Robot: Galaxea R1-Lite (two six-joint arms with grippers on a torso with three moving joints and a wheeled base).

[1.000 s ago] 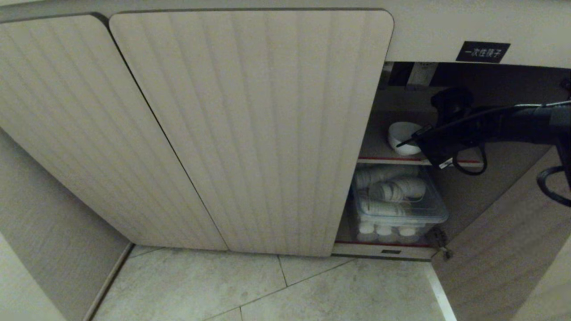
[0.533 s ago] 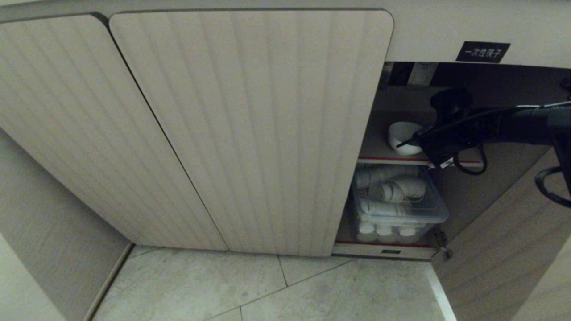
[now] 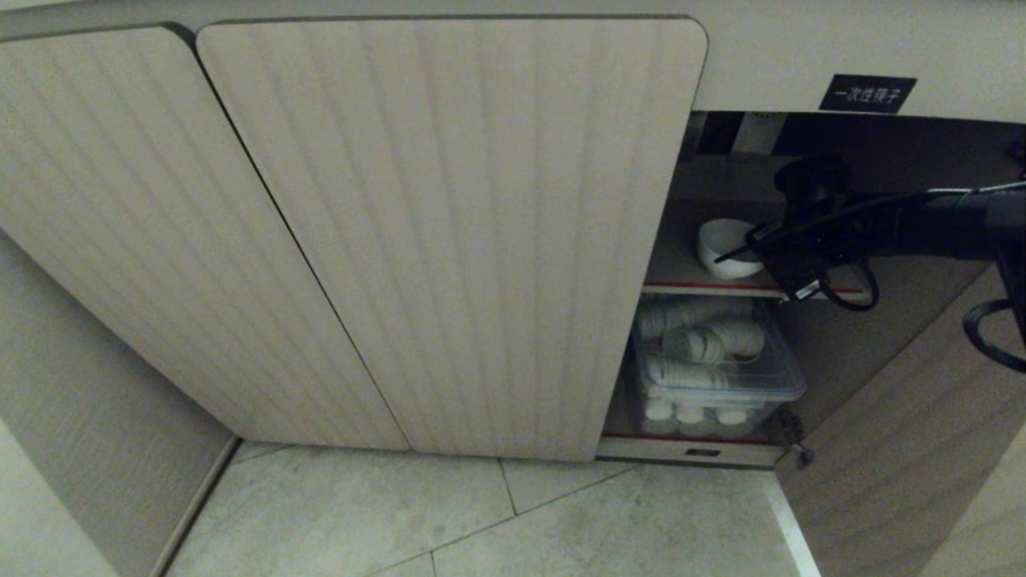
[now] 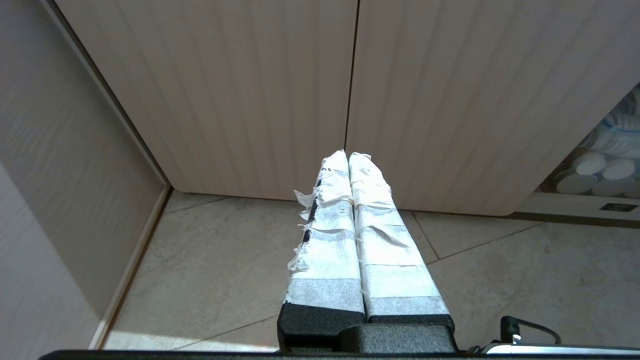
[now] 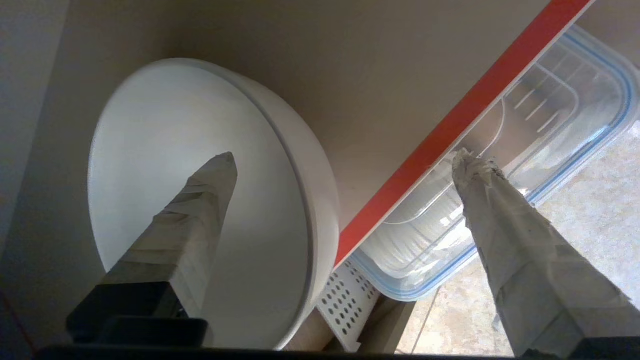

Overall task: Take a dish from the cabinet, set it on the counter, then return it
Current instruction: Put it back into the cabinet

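My right tool spread wide, one finger over the dish on the cabinet upper shelf: dish seemingly not yet taken, and I judge closing on it comes next.

Finishes you see at the cabinet

Glossy white dish; ribbed matt doors; clear plastic box; tape-wrapped fingers.
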